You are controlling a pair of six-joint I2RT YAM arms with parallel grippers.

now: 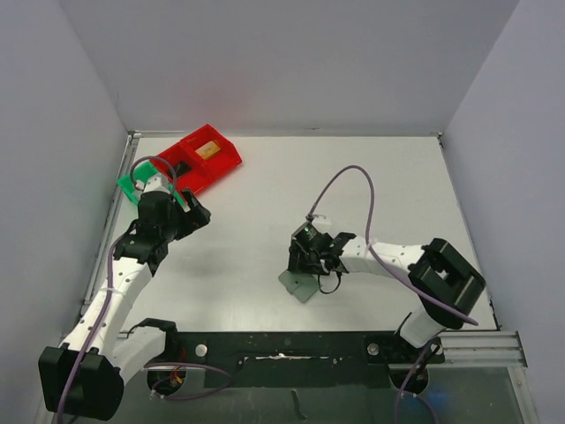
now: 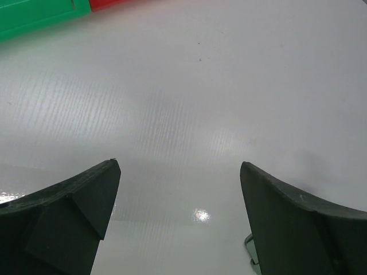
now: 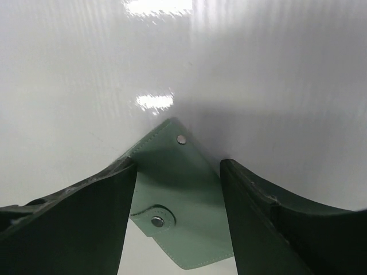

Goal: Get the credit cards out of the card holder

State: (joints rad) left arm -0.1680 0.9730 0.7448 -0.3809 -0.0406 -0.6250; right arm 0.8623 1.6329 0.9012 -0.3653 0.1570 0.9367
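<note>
Right gripper low over the card holder, jaws part-way apart, straddling one corner; no firm hold that I can make out. Holder lies flat on the table, lower centre of the overhead view (snap studs up, no credit cards showing). Left gripper spread wide, empty, upper left by the green bin. Step in hand, I judge: securing the holder. Next move calls for pinning or lifting it so a card can be drawn.
</note>
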